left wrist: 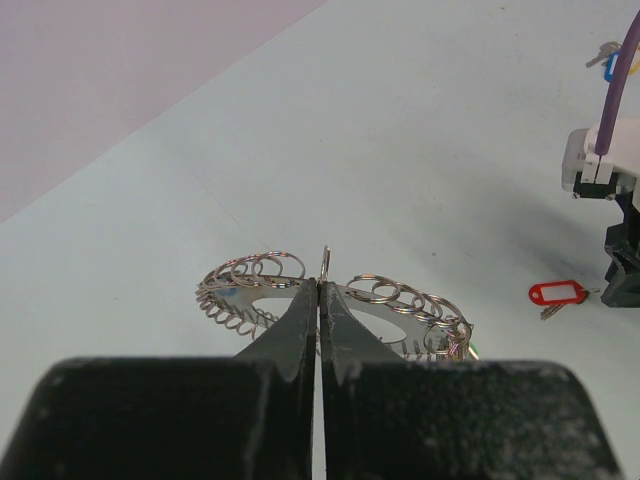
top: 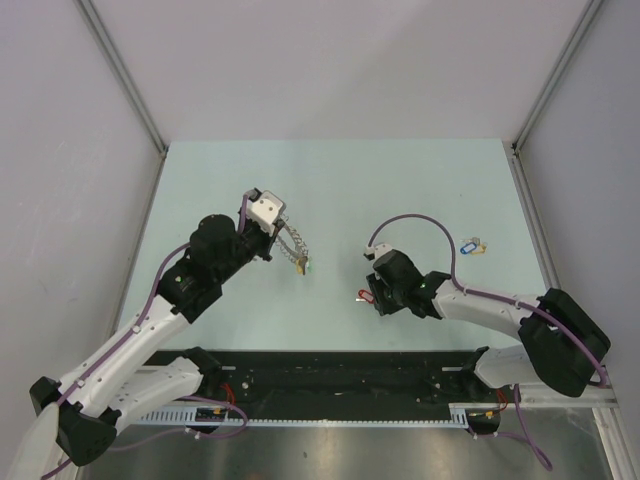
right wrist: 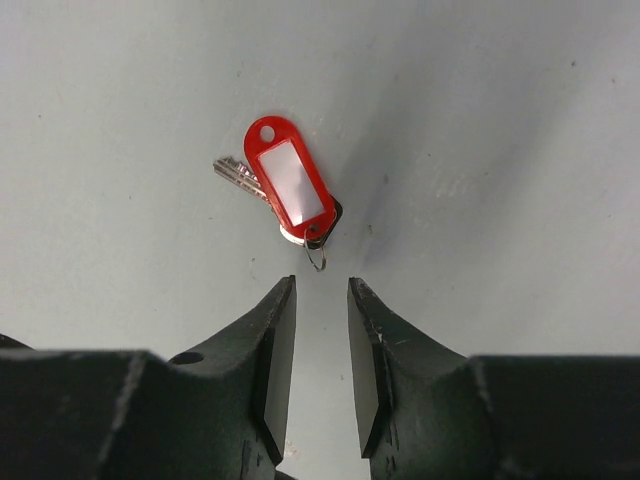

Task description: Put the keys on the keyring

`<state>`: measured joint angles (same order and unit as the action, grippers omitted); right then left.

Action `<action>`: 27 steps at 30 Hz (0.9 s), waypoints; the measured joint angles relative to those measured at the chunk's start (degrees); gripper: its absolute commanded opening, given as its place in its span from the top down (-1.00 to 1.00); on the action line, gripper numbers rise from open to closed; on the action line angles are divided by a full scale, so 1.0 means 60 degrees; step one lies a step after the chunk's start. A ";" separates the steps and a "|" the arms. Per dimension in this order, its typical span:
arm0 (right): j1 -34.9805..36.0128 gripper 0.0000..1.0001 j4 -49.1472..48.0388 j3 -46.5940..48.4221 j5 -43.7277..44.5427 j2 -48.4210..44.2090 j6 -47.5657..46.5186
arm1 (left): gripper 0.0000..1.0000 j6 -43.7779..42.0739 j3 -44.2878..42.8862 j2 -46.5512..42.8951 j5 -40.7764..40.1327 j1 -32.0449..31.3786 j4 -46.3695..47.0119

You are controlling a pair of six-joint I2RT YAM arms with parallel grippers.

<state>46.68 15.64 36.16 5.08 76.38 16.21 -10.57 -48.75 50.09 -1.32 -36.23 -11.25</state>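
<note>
The top external camera looks steeply down from above and behind the 2 bases, far enough to take in the whole tabletop (top: 400, 180), the left arm (top: 190, 280) and the right arm (top: 480, 305). The left wrist camera sits high behind the left fingers (left wrist: 295, 330), facing forward across the tabletop, very near the keyring (left wrist: 250, 275); its right edge catches the right arm and the red-tagged key (left wrist: 557, 293). The right wrist camera looks almost straight down past the right fingers (right wrist: 275, 340), close over that key. All 3 views share it.
</note>
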 measured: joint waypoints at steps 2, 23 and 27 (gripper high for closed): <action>-0.0004 0.41 -0.0160 -0.0066 0.0025 0.0000 0.0044 | 0.99 0.0000 0.0000 0.0000 -0.0004 0.0000 0.0004; 0.0007 0.58 -0.0645 -0.0117 0.0135 0.0470 0.0259 | 1.00 0.0000 0.0000 0.0000 -0.0004 0.0000 0.0000; 0.0004 0.64 -0.0659 -0.0131 0.0189 0.0470 0.0299 | 0.99 0.0000 0.0000 0.0000 -0.0004 0.0000 0.0004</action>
<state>46.70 11.68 35.38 6.22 79.20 18.00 -10.57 -48.75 50.09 -1.34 -36.23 -11.22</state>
